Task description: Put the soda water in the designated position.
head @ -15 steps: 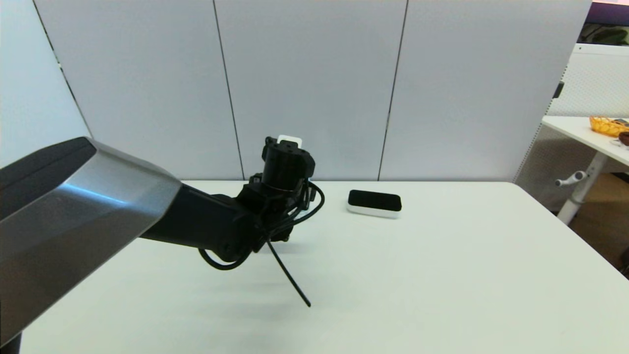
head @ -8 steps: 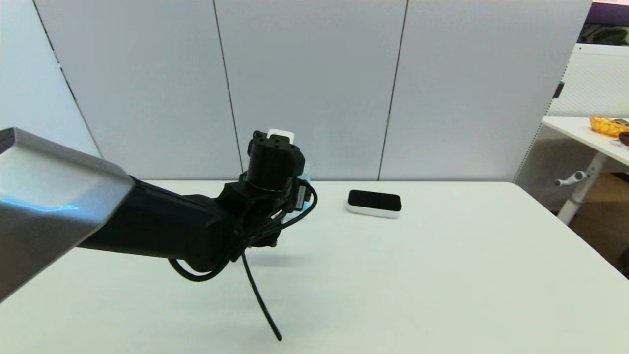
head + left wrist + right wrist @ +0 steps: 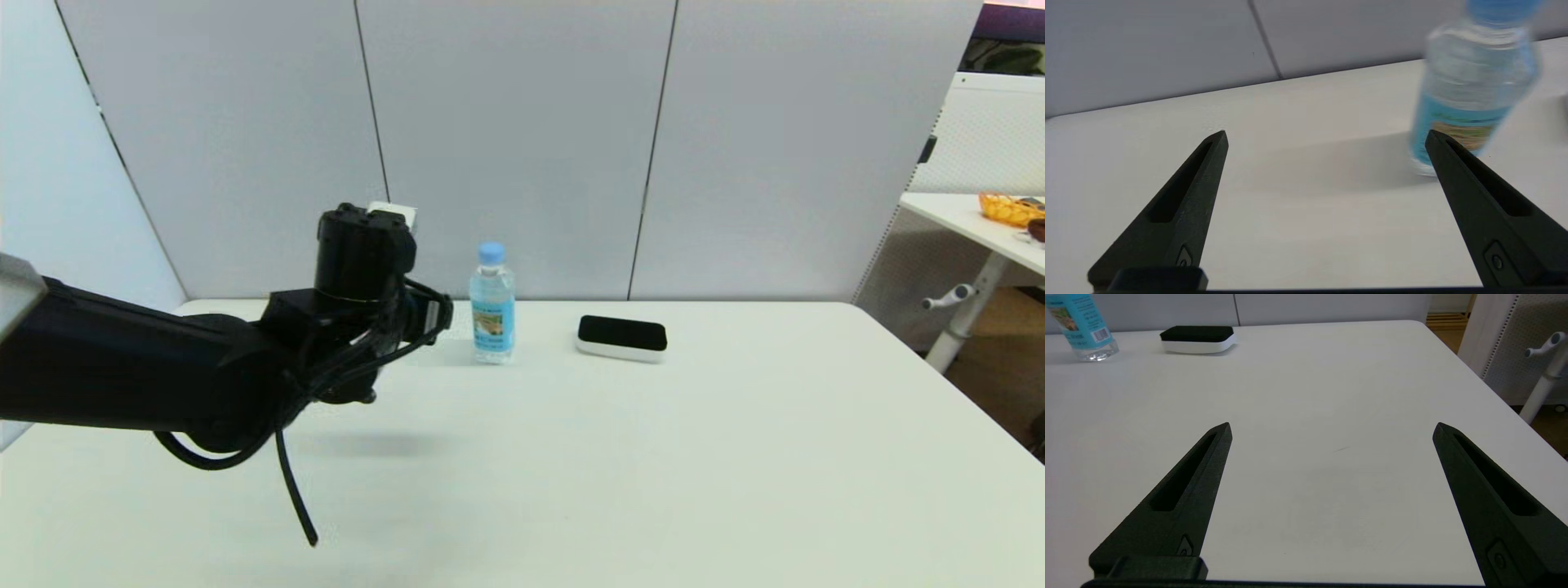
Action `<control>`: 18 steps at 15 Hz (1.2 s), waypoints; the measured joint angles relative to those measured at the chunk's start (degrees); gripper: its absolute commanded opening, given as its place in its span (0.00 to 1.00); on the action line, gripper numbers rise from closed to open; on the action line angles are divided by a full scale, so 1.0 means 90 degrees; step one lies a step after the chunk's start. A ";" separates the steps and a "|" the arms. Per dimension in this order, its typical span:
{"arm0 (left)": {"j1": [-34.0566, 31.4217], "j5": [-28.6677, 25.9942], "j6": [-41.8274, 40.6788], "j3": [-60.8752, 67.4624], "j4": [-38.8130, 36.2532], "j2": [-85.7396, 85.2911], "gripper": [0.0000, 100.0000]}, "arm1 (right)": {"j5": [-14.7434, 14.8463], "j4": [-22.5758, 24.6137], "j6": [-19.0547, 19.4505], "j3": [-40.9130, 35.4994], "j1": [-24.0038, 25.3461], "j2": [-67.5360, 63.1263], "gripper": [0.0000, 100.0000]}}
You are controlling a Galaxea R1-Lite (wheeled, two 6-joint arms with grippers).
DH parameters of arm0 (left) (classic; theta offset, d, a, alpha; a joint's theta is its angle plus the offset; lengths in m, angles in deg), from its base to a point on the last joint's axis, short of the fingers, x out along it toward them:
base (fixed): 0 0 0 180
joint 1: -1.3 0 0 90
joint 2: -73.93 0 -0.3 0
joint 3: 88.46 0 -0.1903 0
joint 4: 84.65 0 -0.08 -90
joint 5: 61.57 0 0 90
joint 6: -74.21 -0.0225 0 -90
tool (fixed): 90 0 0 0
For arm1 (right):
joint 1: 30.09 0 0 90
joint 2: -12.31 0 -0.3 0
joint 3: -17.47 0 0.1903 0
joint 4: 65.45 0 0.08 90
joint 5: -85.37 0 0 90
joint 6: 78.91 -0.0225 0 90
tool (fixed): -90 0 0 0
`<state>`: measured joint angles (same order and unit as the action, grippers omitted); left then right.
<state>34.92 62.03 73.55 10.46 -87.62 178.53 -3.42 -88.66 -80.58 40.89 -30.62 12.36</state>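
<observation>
While soda water (image 3: 492, 304) stands upright, left gripper (image 3: 1327, 136) hangs spread beside it

Right claw (image 3: 1331, 428) agape above bare white table (image 3: 1331, 375).

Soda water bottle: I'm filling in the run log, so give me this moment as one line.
soda water bottle: upright on table, released | left gripper: open, beside bottle | right gripper: open, parked

Head view: placed high, directed forward and down over the table (image 3: 653, 457) to the back panels.
Left wrist view: held low and near the soda water (image 3: 1470, 94) (cap cut off).
Right wrist view: held low, directed across the tabletop.
Shared: bottle (image 3: 492, 306) in all three; black-topped device (image 3: 1197, 339) in head and right wrist views.
</observation>
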 measured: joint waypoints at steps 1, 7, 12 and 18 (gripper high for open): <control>-0.0230 -0.0104 -0.0091 0.0070 0.0012 -0.0100 1.00 | 0.0000 -0.0003 0.0000 0.0000 0.0001 0.0003 1.00; -0.1853 -0.1117 -0.0605 0.0443 0.0030 -0.0698 1.00 | 0.0003 0.0000 0.0003 0.0003 0.0000 0.0000 1.00; -0.2775 -0.1727 -0.0863 0.1029 0.0031 -0.1521 1.00 | 0.0003 0.0000 0.0003 0.0000 0.0001 0.0000 1.00; -0.2895 -0.1746 -0.0829 0.1611 0.0447 -0.2756 1.00 | 0.0003 0.0000 0.0000 0.0000 0.0000 0.0000 1.00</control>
<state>8.87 46.32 66.09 24.96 -83.60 153.72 -3.40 -88.66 -80.58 40.89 -30.62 12.36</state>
